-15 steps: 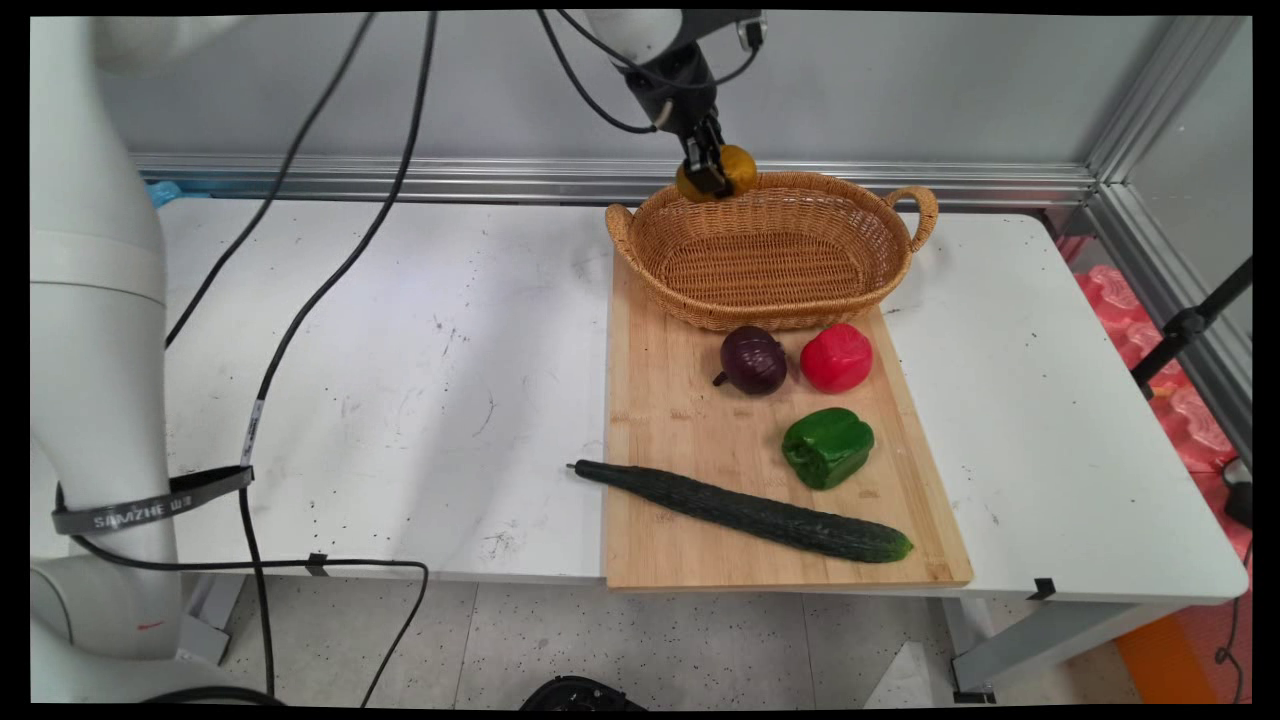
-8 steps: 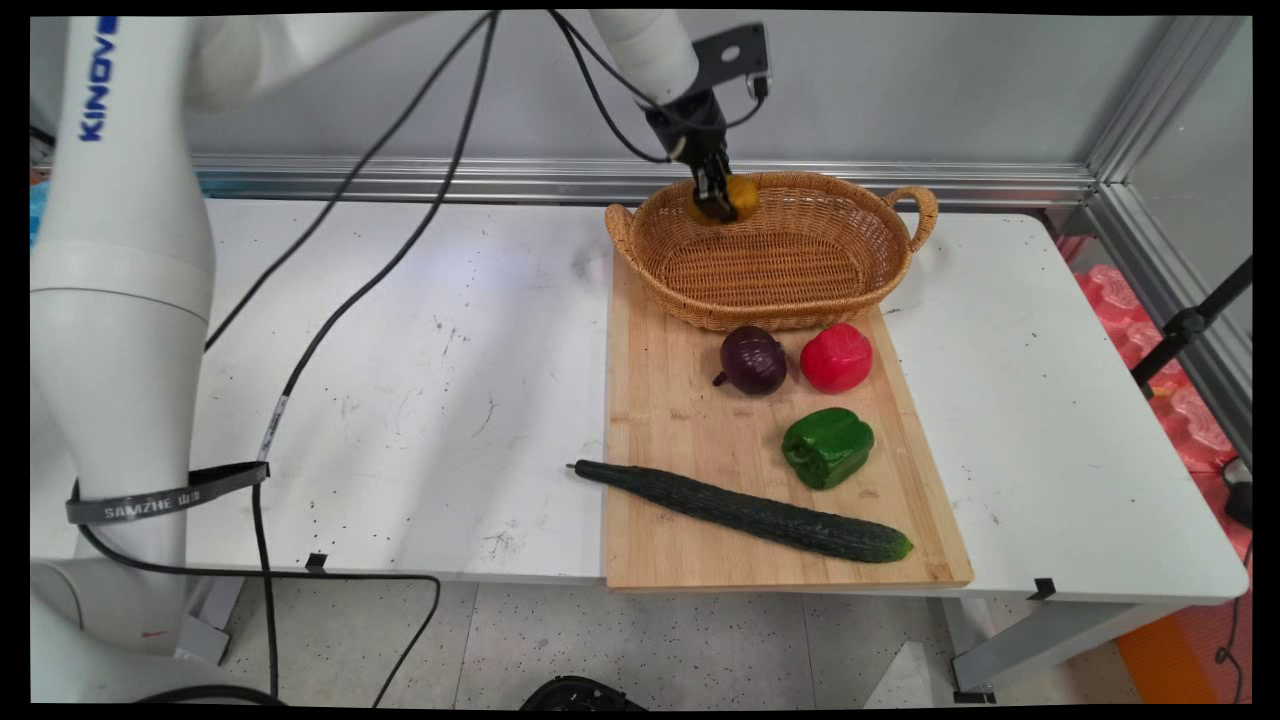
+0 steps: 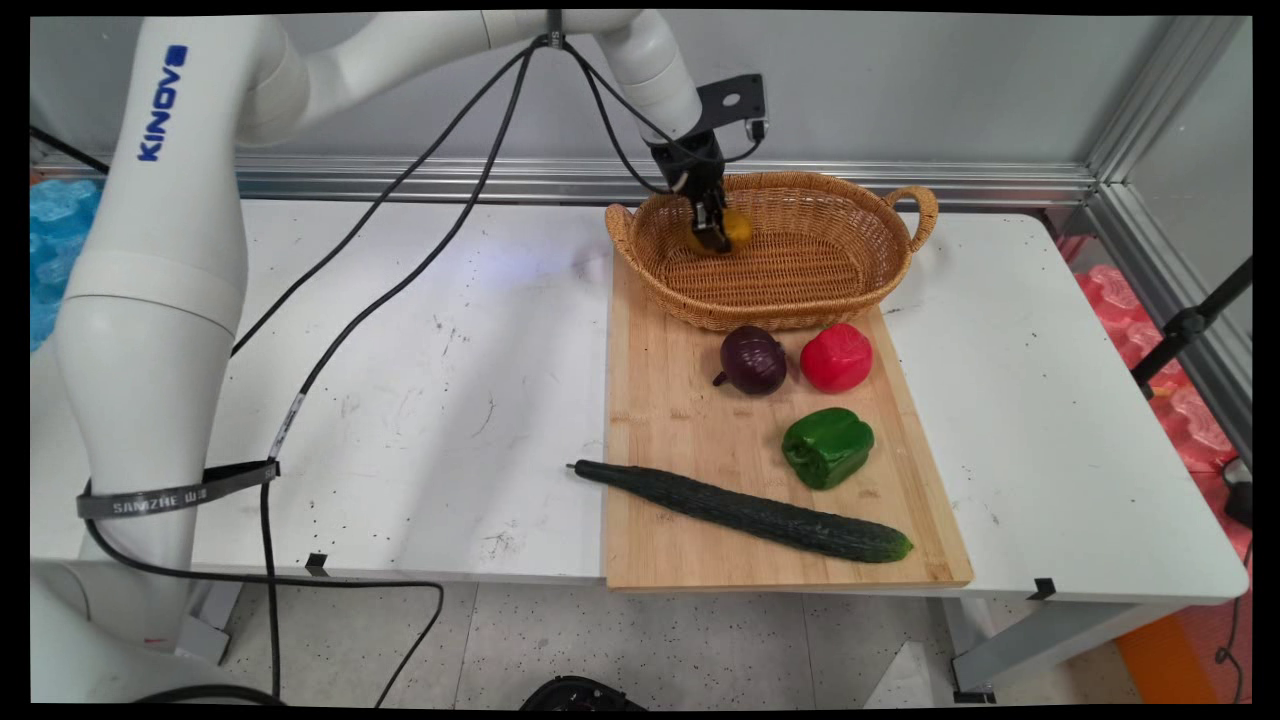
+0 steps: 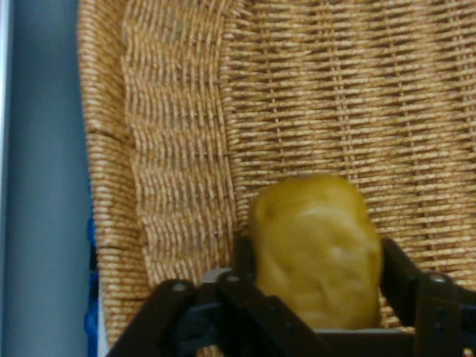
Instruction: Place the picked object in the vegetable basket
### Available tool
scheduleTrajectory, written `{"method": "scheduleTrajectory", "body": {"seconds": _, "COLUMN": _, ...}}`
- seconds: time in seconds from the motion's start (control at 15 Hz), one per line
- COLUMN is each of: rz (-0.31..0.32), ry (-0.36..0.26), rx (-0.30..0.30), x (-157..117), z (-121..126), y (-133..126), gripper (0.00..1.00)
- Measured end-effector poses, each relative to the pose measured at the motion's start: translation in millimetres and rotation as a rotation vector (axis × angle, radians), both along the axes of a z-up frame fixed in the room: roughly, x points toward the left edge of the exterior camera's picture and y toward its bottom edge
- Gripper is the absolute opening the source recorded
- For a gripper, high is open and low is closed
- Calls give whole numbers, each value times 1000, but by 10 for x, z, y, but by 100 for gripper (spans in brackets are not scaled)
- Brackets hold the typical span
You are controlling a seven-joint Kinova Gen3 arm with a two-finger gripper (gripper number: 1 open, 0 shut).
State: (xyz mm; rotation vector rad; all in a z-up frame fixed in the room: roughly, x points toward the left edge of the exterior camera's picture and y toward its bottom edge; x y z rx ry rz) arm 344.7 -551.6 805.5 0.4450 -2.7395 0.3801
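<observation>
A wicker basket [image 3: 790, 290] with two handles sits at the far end of a wooden cutting board [image 3: 670, 420] on the white surface [image 3: 420, 380]. On the board, just in front of the basket, a purple onion [image 3: 752, 360] lies beside a red pepper [image 3: 836, 357]; a green pepper [image 3: 828, 446] sits nearer, and a long dark cucumber [image 3: 745, 511] lies slantwise along the near edge, its stem end overhanging the board's left side

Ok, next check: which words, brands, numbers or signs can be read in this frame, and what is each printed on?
"KINOVA", blue letters running up the arm's large white link.
"SAMZHE", followed by small marks too blurred to read, on the grey strap round the arm's lower link.
White tag on a hanging black cable: print too small to read.
Hand view: no text.
</observation>
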Motion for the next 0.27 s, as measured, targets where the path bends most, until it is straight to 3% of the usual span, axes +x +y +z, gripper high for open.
{"method": "scheduleTrajectory", "body": {"seconds": 0.07, "rz": -3, "ry": 0, "rx": 2, "x": 1, "z": -14, "y": -8, "gripper": 100}}
{"method": "scheduleTrajectory", "body": {"seconds": 0.27, "rz": -16, "ry": 4, "rx": 1, "x": 4, "z": -21, "y": -33, "gripper": 100}}
